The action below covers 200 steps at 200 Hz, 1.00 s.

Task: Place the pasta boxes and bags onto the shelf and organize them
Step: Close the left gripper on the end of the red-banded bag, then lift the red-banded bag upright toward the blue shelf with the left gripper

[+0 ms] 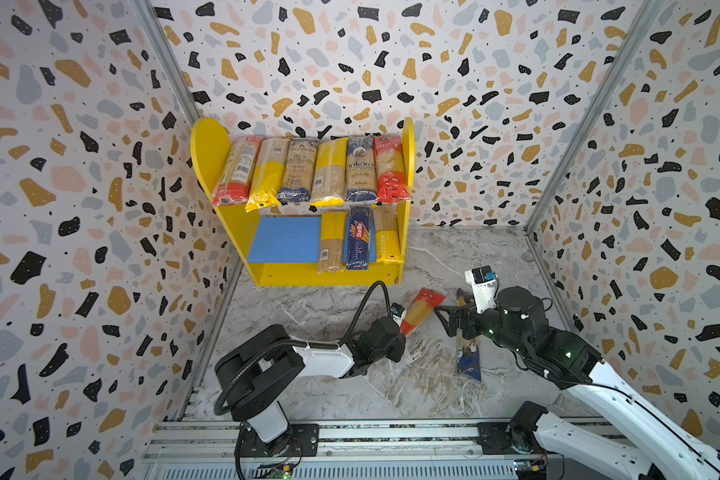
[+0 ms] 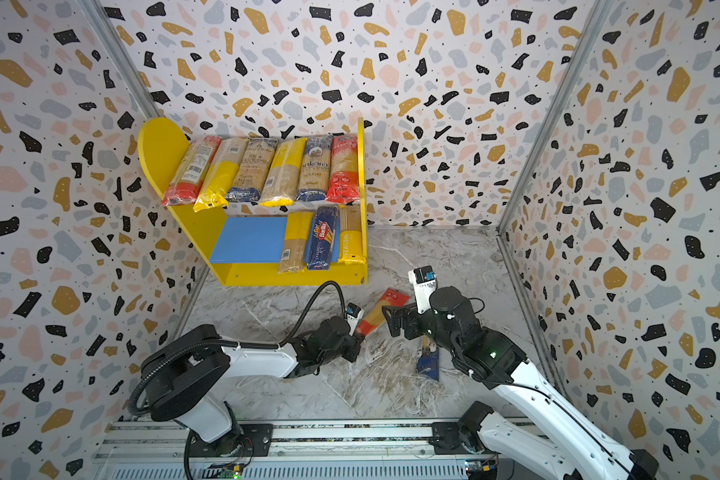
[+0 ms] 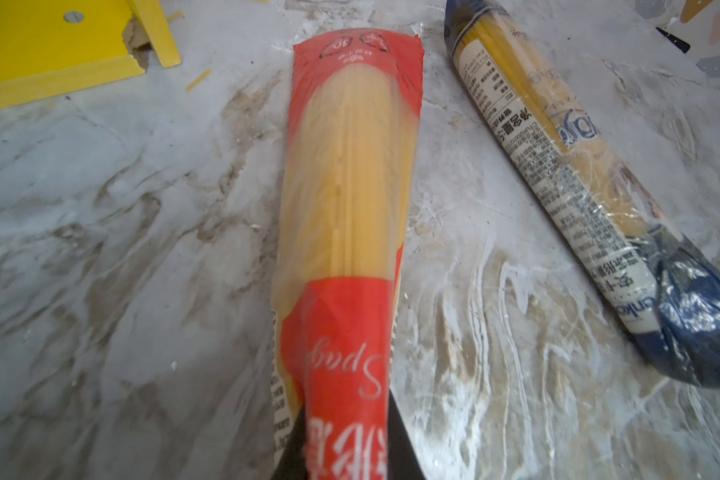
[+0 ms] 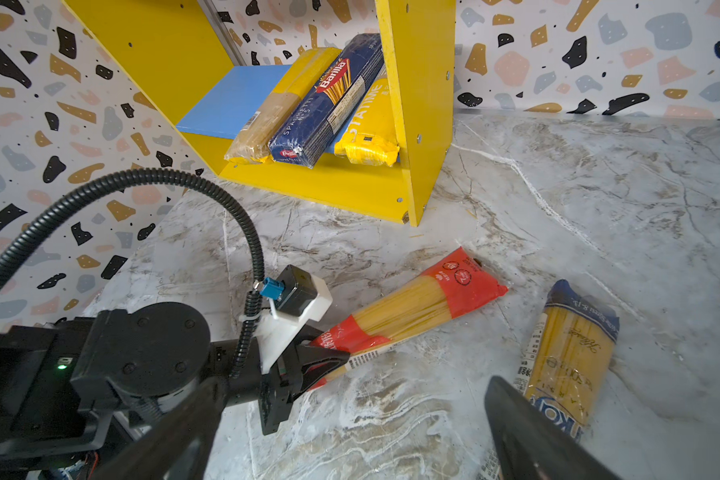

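Left gripper (image 4: 327,362) is clamped on the near end of the red spaghetti bag (image 4: 416,307), its arm stretched low and nearly level over the marble floor (image 1: 329,316). In both top views the pinched tip is hidden (the wrist covers it). The bag runs diagonally, its far end pointing past the right side of the shelf (image 1: 208,149). The right gripper (image 1: 444,321) hovers with jaws spread over a blue bag (image 4: 570,357), which is half hidden.

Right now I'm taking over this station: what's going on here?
The left gripper has its jaws shut on one end of a red spaghetti bag on the marble table. The right gripper hangs open beside it, near a blue spaghetti bag lying there too. The shelf carries six packs on top and three on the blue lower board, the rest of that board bare.
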### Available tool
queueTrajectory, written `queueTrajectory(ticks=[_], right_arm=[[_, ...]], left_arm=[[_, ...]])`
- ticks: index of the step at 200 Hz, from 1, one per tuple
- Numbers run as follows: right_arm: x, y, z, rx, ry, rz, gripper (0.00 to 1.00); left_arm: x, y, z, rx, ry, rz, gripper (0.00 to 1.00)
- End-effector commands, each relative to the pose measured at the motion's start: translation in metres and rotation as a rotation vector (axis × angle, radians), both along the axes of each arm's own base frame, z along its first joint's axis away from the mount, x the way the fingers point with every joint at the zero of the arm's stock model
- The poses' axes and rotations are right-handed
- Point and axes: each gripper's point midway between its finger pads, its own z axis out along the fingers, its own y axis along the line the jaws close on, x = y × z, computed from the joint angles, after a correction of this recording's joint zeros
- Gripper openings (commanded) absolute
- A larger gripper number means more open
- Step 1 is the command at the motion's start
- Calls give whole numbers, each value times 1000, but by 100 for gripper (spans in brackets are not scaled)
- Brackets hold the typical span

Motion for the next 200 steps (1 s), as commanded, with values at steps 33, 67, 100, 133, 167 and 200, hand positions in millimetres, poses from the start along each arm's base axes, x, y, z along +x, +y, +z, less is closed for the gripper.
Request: queueTrajectory(ticks=[33, 67, 100, 133, 167, 200], right_arm=[[-2, 1, 31, 61, -53, 9, 99], [-1, 2, 34, 57, -57, 10, 99], [2, 6, 38, 54, -61, 16, 99], [5, 12, 41, 57, -63, 31, 99], [7, 18, 42, 60, -63, 47, 99], [10, 20, 46, 53, -69, 52, 99]], left_arm=[[-1, 17, 42, -68, -104, 41, 0], [-3, 26, 60, -80, -144, 47, 0], [-8, 38, 80, -97, -185, 55, 0], [-11, 59, 105, -121, -244, 101, 0], [-17, 77, 124, -143, -282, 131, 0], [-23, 91, 143, -185, -318, 148, 0]])
